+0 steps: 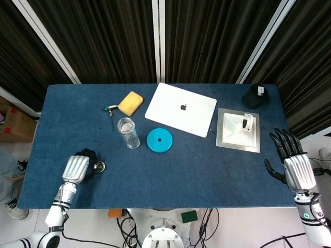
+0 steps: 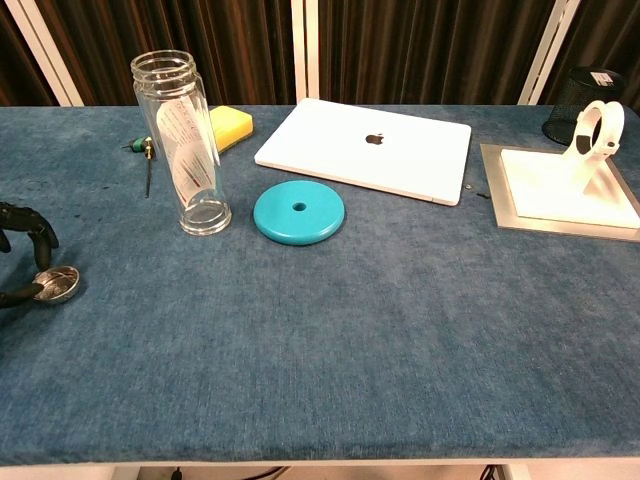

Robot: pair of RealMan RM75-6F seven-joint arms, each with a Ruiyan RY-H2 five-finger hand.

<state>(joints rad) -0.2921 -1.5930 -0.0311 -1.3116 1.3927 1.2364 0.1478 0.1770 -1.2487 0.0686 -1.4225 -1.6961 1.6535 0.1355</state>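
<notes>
1. The left hand [image 1: 76, 168] sits near the front left edge of the blue table [image 1: 207, 170], its dark fingertips at the left edge of the small metal cup [image 2: 56, 284]. In the chest view a fingertip touches the cup's rim from the front while another arches above it (whether the cup is truly pinched or only touched I cannot tell).
2. The small metal cup stands upright on the cloth just beside the left hand, well in front of the glass jar [image 2: 188, 145].
3. The right hand [image 1: 294, 163] hovers off the right edge of the table, fingers straight and spread, holding nothing; the chest view does not show it.
4. The glass jar stands upright with a paper slip inside, and the teal disc [image 2: 298, 211] lies flat just to its right.
5. Behind them lie a yellow sponge [image 1: 130, 103], a small green-handled screwdriver [image 1: 110, 109] and a closed white laptop [image 1: 180, 109].
6. Further right, a white stand [image 2: 570, 180] rests on a metal plate [image 1: 223, 142], with a black mesh cup [image 1: 255, 96] at the far corner.
</notes>
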